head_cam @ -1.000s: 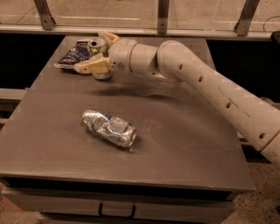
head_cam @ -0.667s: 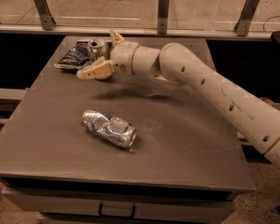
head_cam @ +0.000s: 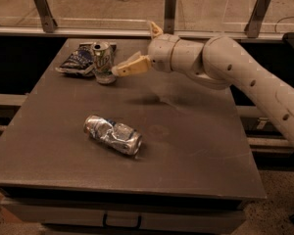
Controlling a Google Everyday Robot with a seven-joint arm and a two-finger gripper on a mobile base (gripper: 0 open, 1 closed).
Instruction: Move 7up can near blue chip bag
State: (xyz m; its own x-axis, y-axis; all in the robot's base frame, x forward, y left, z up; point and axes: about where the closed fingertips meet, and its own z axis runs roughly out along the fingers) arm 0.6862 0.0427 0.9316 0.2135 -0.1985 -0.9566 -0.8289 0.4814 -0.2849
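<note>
The 7up can, silver-white with green markings, stands upright on the dark table at the back left. It touches the right edge of the crumpled blue chip bag. My gripper is just right of the can, open and empty. Its lower finger points at the can's base, and its upper finger sticks up and away. The arm reaches in from the right.
A crushed silver can with blue markings lies on its side in the middle of the table. A rail with metal posts runs behind the table's back edge.
The gripper has drawn back to the right, away from the chip bag. The 7up can, earlier partly hidden by the gripper, now stands free beside the bag.
</note>
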